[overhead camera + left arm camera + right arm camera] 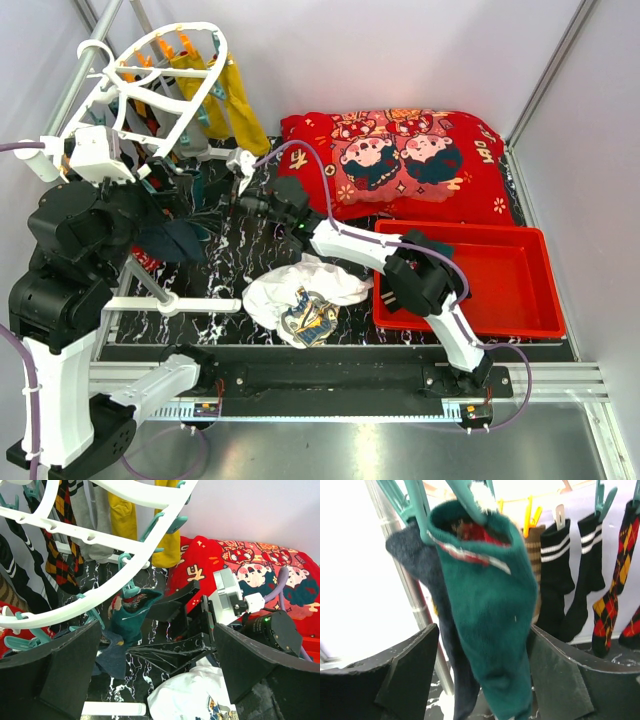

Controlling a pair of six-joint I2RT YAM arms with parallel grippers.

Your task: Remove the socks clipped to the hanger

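Hanger (110, 542) is up at the far left corner of the desk (225, 270), tilted and hooked on the grey rail (88, 62), with socks pegged all along its rim and crossbars. Mustard socks (232, 100) hang long on the far side. From the right wrist: a teal sock (492, 615) hangs cuff-up from a teal clip (417, 507), with a navy sock (417, 562) close behind it on the left. Further along are black socks with white stripes (557, 572), a brown-striped sock (532, 545) partly hidden, and an argyle sock (615, 580) in red, yellow and black. Right pincer (484, 630) is reached across to the hanger and released, one finger either side of the teal sock's lower half. Cannot tell whether the pads touch the fabric. Left pincer (157, 630) is also released, jaws wide, holding nothing, and sits high beside the hanger facing the right arm's head. The teal sock is clipped, not yet off. On the desk near the arm bases lies a crumpled white cloth (300, 295) with a printed patch. A red tray (520, 300) sits at the right. A red cushion (400, 160) with cartoon figures lies along the far edge.
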